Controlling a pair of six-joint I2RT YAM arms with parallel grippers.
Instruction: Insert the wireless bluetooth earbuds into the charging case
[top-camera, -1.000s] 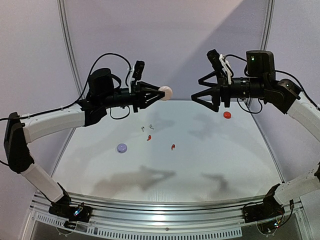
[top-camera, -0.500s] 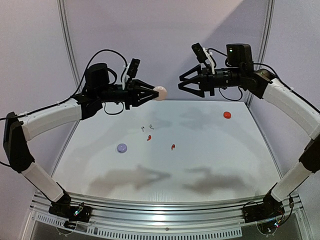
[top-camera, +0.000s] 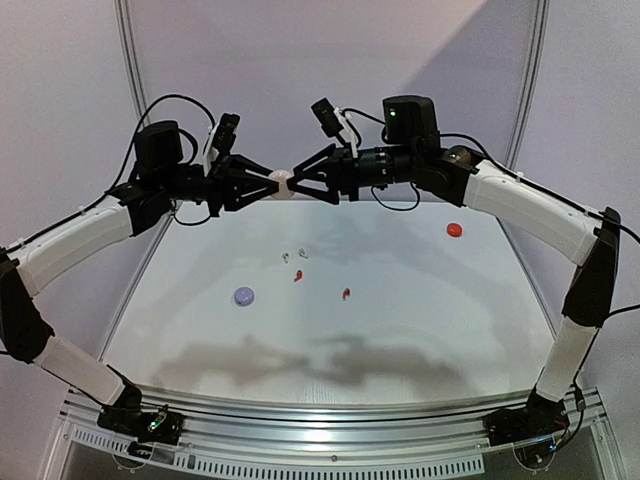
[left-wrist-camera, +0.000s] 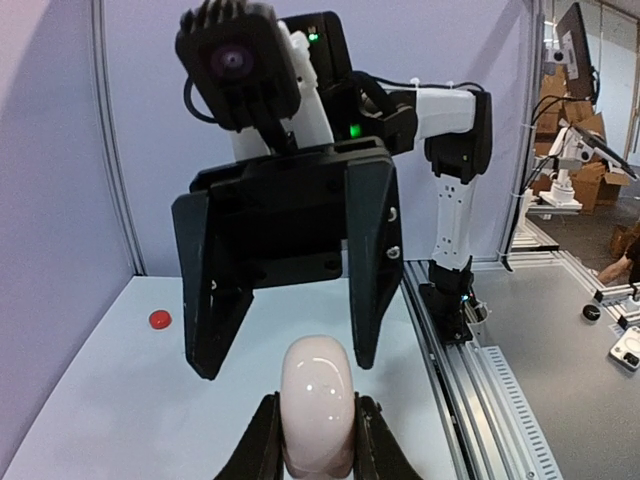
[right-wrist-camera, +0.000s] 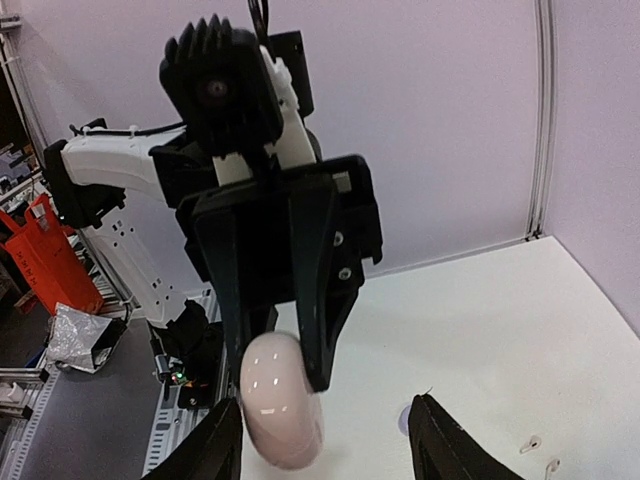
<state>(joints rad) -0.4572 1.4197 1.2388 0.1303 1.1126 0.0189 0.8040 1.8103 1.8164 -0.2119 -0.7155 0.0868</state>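
Note:
A pinkish-white round charging case (top-camera: 285, 185) hangs in mid-air above the table's middle, my left gripper (top-camera: 272, 186) shut on it. In the left wrist view the case (left-wrist-camera: 318, 405) stands on edge between my left gripper's (left-wrist-camera: 315, 445) pads. My right gripper (top-camera: 299, 185) faces it, open, its fingers (left-wrist-camera: 368, 290) straddling the case's far end without clamping it. In the right wrist view the case (right-wrist-camera: 283, 400) sits close to one pad of the right gripper (right-wrist-camera: 330, 450). On the table lie two white earbuds (top-camera: 286, 257) (top-camera: 302, 253) and two red earbuds (top-camera: 298, 276) (top-camera: 345, 293).
A closed lilac case (top-camera: 244, 296) lies left of the earbuds. A red case (top-camera: 454, 230) lies at the far right, seen also as the red case (left-wrist-camera: 159, 319) in the left wrist view. Both arms reach over the table's near half.
Both arms have swung leftward and met. The right gripper has narrowed from fully wide and now straddles the case that the left gripper keeps holding.

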